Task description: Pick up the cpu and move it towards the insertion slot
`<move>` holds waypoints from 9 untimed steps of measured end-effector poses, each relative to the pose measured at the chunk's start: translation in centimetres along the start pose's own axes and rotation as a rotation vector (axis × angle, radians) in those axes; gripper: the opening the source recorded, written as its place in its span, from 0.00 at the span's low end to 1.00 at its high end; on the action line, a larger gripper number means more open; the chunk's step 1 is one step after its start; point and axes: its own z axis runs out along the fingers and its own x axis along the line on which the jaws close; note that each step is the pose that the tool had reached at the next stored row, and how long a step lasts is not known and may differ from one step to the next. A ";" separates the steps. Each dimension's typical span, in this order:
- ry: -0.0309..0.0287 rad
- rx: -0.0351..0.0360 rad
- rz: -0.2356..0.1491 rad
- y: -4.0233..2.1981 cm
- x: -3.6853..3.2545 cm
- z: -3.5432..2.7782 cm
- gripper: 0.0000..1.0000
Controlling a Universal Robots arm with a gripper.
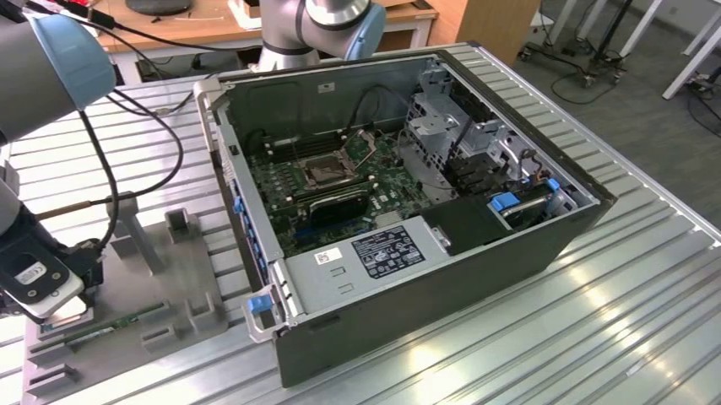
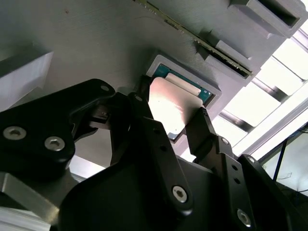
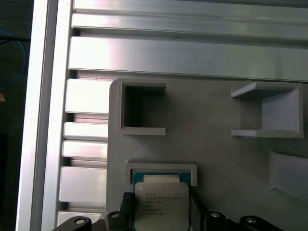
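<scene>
The cpu (image 3: 161,209) (image 2: 169,101) is a silvery square chip with a thin green rim, lying in a shallow pocket of the grey fixture (image 3: 211,159). My gripper (image 3: 160,199) (image 2: 173,114) reaches down over it, and one black finger (image 2: 142,102) presses against each of two opposite edges. In the exterior view the gripper (image 1: 62,314) hangs low over the fixture (image 1: 169,278) at the view's left and covers the chip. The insertion slot (image 1: 324,171), a square socket with a shiny frame, sits on the green board inside the open computer case (image 1: 451,278), well off toward the view's right.
A long thin green memory stick (image 1: 107,326) lies on the fixture beside the gripper. Grey fixture posts (image 1: 130,228) and empty pockets (image 3: 139,108) stand around the chip. The case walls rise around the board. A ribbed metal table (image 1: 631,321) carries everything.
</scene>
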 end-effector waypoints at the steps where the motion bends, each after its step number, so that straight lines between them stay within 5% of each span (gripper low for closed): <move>1: 0.0002 0.0001 0.000 0.00 0.01 -0.08 0.55; 9: 0.0001 0.0001 0.000 0.06 0.00 -1.39 0.55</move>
